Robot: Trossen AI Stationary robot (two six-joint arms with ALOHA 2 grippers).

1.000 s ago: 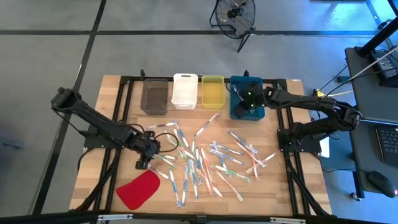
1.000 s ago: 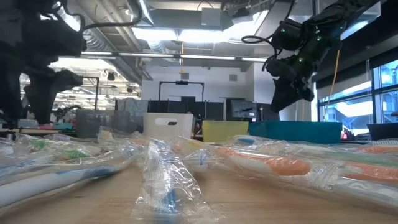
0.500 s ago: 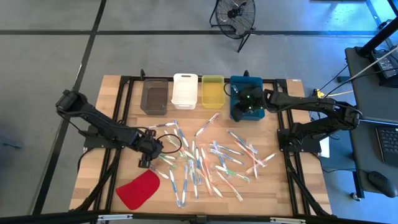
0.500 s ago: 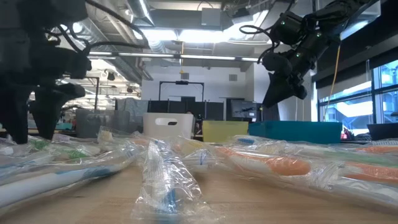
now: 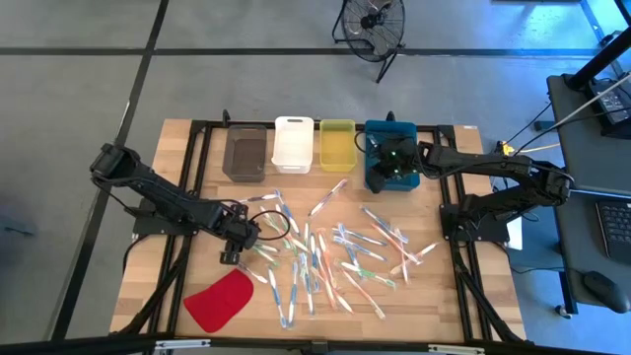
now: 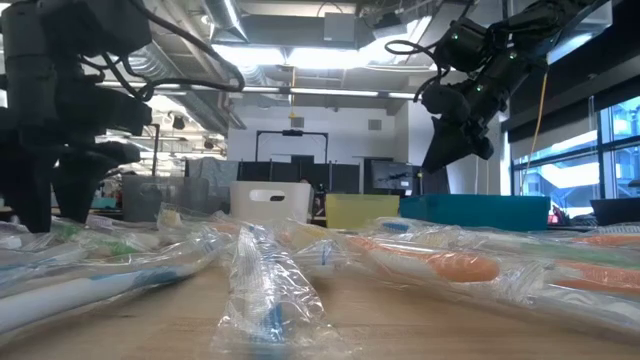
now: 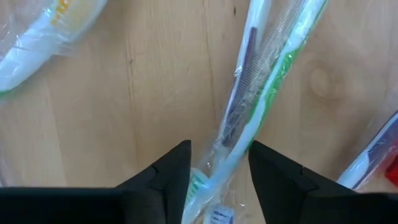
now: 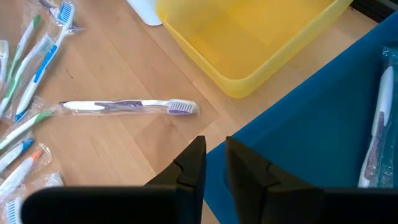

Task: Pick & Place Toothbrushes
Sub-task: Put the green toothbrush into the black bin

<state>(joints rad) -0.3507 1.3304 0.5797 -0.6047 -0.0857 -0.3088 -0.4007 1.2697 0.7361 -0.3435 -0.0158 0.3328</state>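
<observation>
Wooden table: beside the red piece (image 5: 219, 300), our left gripper (image 7: 219, 163) straddles a green toothbrush (image 7: 258, 102), jaws open; slick wrapping may slip. Right gripper (image 8: 215, 157), nearly closed, empty, hovers over the blue bin (image 8: 323, 112).

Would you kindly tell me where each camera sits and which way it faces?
High: overhead, straight down on the table; both arms show.
Low: tabletop height, level across wrapped toothbrushes; arms descend from above.
Left wrist: down past left gripper astride a green toothbrush.
Right wrist: past right gripper over the blue bin.
High and right wrist share the yellow bin.
</observation>
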